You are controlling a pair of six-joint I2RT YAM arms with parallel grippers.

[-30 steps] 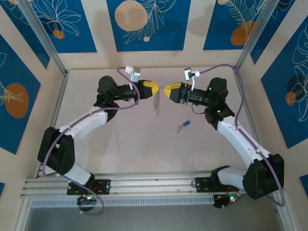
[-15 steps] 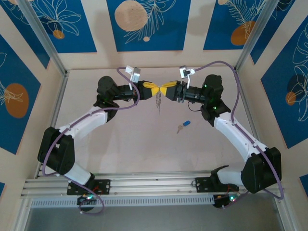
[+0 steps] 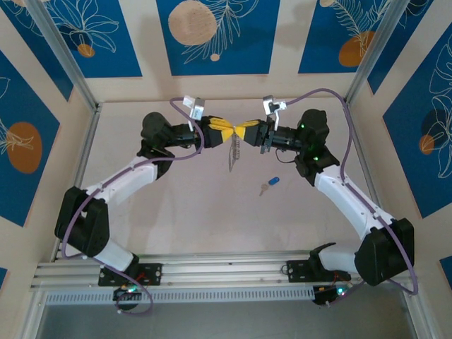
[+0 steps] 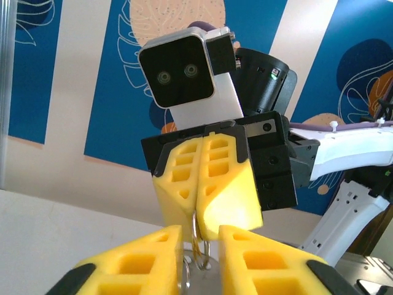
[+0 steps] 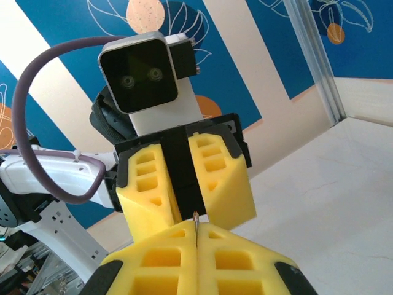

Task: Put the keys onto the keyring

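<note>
Keyring (image 3: 236,150) hung in the air above the far middle of the counter (image 3: 183,212), dangling from the point where the two hands met tip to tip. It was a grey loop, seen nearly edge-on from above; the pale strip along it was too small to make out.

Right hand (image 3: 244,132): yellow fingers pressed together, pinching the top of the loop. Its wrist view showed a thin metal edge clamped in the seam between the pads.

Left hand (image 3: 227,131): fingers parted narrowly, the loop's wire standing in the gap. Could not tell whether either pad touched it.

Key (image 3: 269,185), blue head and silver blade, lay flat on the counter. It was nearer than the hands and a little to their right, well apart from the keyring and from both hands.
</note>
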